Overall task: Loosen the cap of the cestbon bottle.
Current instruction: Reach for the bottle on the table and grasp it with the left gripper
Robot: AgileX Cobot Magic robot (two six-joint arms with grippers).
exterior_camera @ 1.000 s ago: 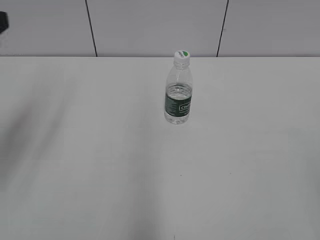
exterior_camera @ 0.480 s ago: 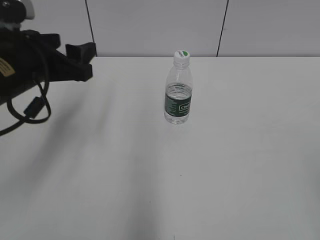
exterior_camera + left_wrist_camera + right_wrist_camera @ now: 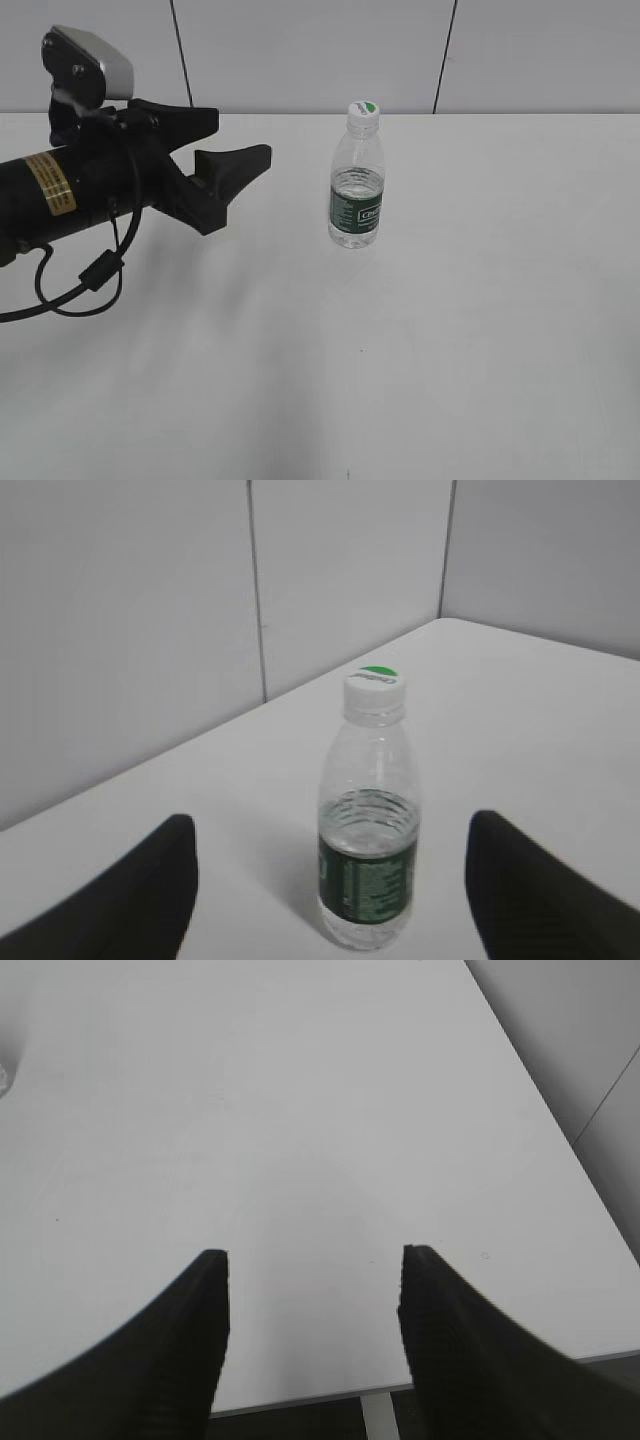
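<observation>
The cestbon bottle (image 3: 356, 190) stands upright on the white table, clear with a dark green label band. Its white cap (image 3: 364, 110) with a green mark sits on top. My left gripper (image 3: 240, 140) is open and empty, a short way to the left of the bottle at about its height. In the left wrist view the bottle (image 3: 367, 830) and cap (image 3: 374, 684) stand ahead, between the open fingers (image 3: 330, 865). My right gripper (image 3: 312, 1260) is open and empty over bare table near the front edge; it does not show in the exterior view.
The white table (image 3: 480, 330) runs back to a grey panelled wall (image 3: 300, 50). In the right wrist view the table's front edge (image 3: 420, 1392) lies just under the fingers and its right edge runs along the grey wall.
My left arm has come in from the left edge and moved right toward the bottle. The bottle has not moved.
</observation>
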